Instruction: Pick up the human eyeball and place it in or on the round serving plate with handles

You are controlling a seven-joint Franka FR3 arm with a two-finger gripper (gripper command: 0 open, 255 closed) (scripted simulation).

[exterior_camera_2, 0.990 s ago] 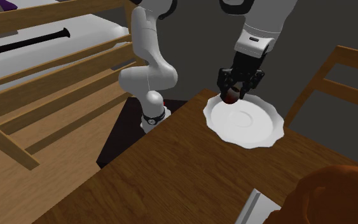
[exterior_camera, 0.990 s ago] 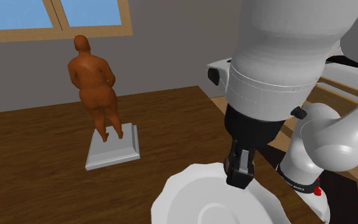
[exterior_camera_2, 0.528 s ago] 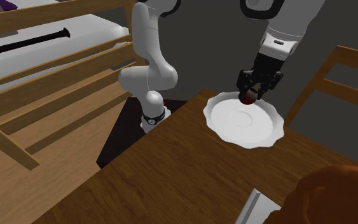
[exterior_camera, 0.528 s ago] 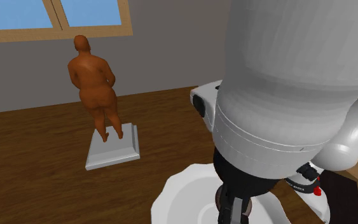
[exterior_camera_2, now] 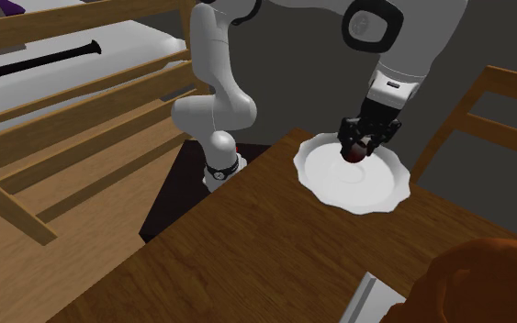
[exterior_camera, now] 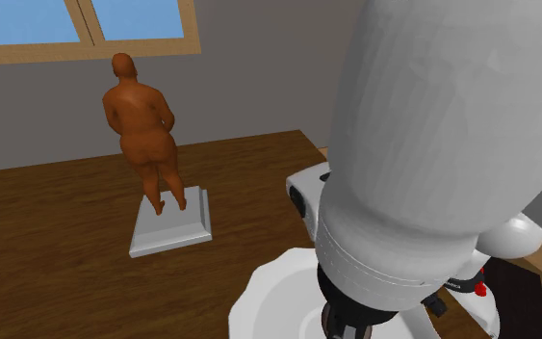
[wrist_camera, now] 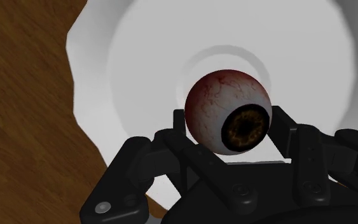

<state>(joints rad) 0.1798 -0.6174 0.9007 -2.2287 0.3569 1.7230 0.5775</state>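
Note:
The eyeball (wrist_camera: 229,111), white with red veins and a brown iris, is clasped between my black fingers in the wrist view. My gripper (wrist_camera: 228,124) is shut on it, right over the middle of the white round plate (wrist_camera: 139,57). In the second exterior view the gripper (exterior_camera_2: 359,147) holds the dark red eyeball (exterior_camera_2: 354,152) just above the scalloped plate (exterior_camera_2: 380,193), near its centre. The shoulder view has the arm's big white link covering most of the plate (exterior_camera: 269,294).
A brown statue of a standing figure (exterior_camera: 145,130) on a grey square base (exterior_camera: 170,226) stands further back on the wooden table (exterior_camera: 57,250). The arm's stand (exterior_camera_2: 215,170) is beside the table's edge. Wooden rails (exterior_camera_2: 63,119) and a chair frame (exterior_camera_2: 500,101) flank the table.
The gripper carried the eyeball from the plate's far rim to above its centre and came lower. It stayed shut on the eyeball throughout.

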